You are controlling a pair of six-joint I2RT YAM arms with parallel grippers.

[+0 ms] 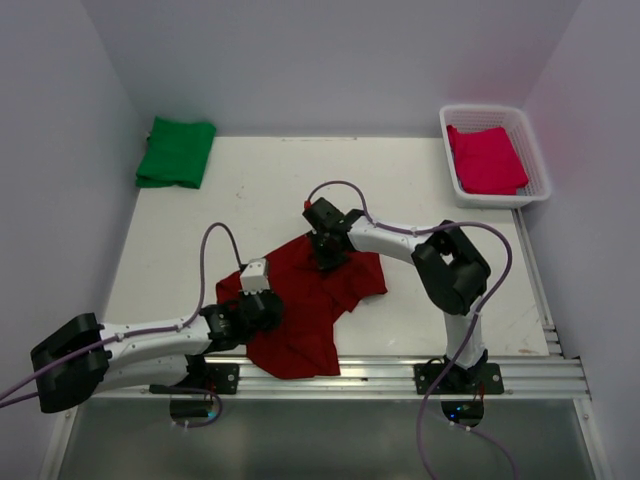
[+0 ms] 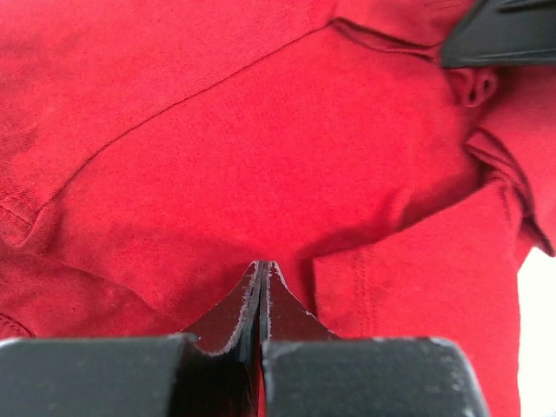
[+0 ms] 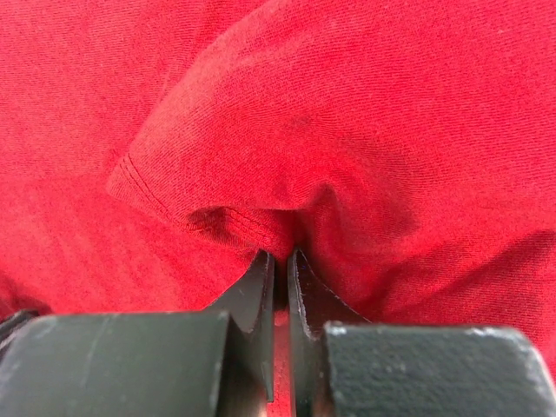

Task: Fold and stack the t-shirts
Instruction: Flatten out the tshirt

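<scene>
left gripper (image 2: 263, 268) low, reaching right, pinched shut on dark red shirt (image 1: 305, 325) | right gripper (image 3: 281, 256) angled down, clamping a hemmed fold | shirt rumpled, unfolded

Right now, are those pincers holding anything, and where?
Both grip the dark red t-shirt: the right pincer pinches a fold beside a stitched hem, the left pincer the cloth near its left edge.

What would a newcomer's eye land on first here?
A crumpled dark maroon-red cloth t-shirt lies mid-table toward the near edge, left hand and right hand both pinched shut on it. A folded bright green cloth t-shirt sits far left; a pinkish-red cloth t-shirt lies in the white plastic lattice basket far right.
</scene>
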